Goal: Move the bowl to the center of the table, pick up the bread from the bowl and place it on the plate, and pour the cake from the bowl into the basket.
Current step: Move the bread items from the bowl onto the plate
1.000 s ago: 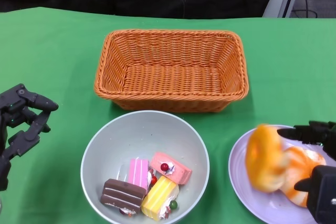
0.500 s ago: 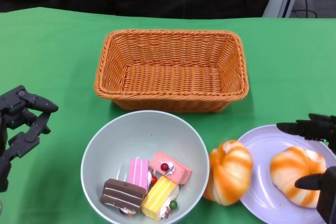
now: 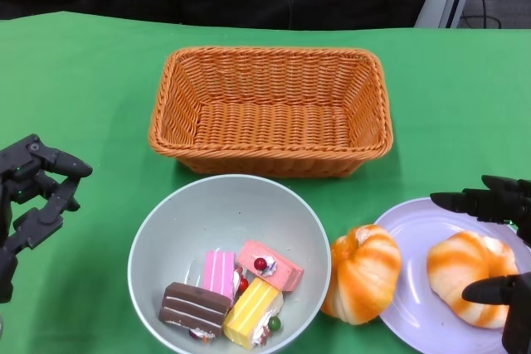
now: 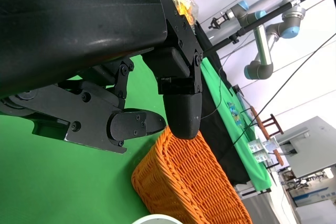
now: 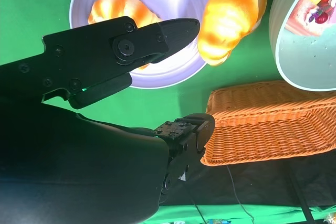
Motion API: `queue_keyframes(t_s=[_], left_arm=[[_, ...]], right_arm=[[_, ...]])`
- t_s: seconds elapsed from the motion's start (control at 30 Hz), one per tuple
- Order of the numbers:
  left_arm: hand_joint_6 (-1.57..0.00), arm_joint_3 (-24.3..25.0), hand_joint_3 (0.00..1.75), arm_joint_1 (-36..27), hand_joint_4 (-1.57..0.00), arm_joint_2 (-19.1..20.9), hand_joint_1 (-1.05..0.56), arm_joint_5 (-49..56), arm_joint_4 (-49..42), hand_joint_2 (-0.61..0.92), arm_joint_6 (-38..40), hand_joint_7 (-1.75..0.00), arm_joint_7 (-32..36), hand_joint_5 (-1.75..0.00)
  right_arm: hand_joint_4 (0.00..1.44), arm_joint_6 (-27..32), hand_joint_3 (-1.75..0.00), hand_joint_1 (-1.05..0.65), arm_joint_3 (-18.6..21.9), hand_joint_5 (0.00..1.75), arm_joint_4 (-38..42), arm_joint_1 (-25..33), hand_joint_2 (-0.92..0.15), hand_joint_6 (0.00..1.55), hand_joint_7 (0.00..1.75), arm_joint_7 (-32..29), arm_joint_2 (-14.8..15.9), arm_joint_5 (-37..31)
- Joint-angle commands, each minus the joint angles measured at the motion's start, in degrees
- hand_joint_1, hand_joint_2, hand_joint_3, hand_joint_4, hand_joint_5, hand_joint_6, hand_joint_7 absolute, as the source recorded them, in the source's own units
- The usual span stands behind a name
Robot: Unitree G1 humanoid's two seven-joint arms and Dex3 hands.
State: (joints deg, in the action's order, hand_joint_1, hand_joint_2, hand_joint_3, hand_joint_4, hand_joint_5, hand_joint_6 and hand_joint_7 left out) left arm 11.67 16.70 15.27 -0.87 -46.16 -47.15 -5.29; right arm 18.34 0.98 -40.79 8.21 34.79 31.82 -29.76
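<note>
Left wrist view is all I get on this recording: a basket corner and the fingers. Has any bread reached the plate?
Observer: One bread lies on the plate. A second bread leans on its rim, beside the bowl.
Reviewer: Is the right hand holding either?
Observer: No. The right hand is over the plate with its fingers apart, holding nothing.
Reviewer: And the cake?
Observer: Four cake pieces sit in the bowl; the basket holds nothing.
</note>
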Motion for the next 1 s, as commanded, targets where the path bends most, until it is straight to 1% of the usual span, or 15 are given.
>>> queue_keyframes(t_s=[0.03,0.27,0.4,0.7,1.0], left_arm=[[-0.75,0.39,0.45,0.45,-0.74,1.24,-0.07,-0.81,-0.22,0.92,-0.51,-1.15,-0.52,-1.54],[-0.75,0.45,0.44,0.40,-0.74,1.07,-0.07,-1.32,0.10,0.92,0.01,-1.14,-0.82,-1.53],[-0.75,0.35,0.44,0.44,-0.74,1.20,-0.07,-0.74,-0.25,0.91,-0.70,-1.14,-0.35,-1.53],[-0.75,0.46,0.44,0.40,-0.74,1.14,-0.07,-1.47,-0.06,0.91,-0.43,-1.14,-1.23,-1.55],[-0.75,0.34,0.45,0.31,-0.73,1.33,-0.07,-0.99,-0.08,0.92,-0.58,-1.14,-0.77,-1.54]], right_arm=[[0.09,0.01,-0.06,-0.63,0.01,0.02,-0.72,0.54,-0.92,0.41,0.00,-0.21,0.43,0.31],[0.09,-0.23,-0.04,-0.62,0.24,0.02,-1.57,1.04,-0.92,0.41,0.00,-1.46,-0.34,0.23],[0.11,-1.98,-0.05,-0.63,0.26,0.03,-1.52,1.87,-0.92,0.39,0.00,-3.18,-0.57,0.34],[0.13,-3.05,-0.04,-0.63,0.41,0.04,-1.58,2.33,-0.92,0.38,0.00,-4.87,-1.33,0.44],[0.14,-3.78,-0.05,-0.63,0.46,0.04,-1.29,2.52,-0.92,0.40,0.01,-5.25,-1.62,0.80]])
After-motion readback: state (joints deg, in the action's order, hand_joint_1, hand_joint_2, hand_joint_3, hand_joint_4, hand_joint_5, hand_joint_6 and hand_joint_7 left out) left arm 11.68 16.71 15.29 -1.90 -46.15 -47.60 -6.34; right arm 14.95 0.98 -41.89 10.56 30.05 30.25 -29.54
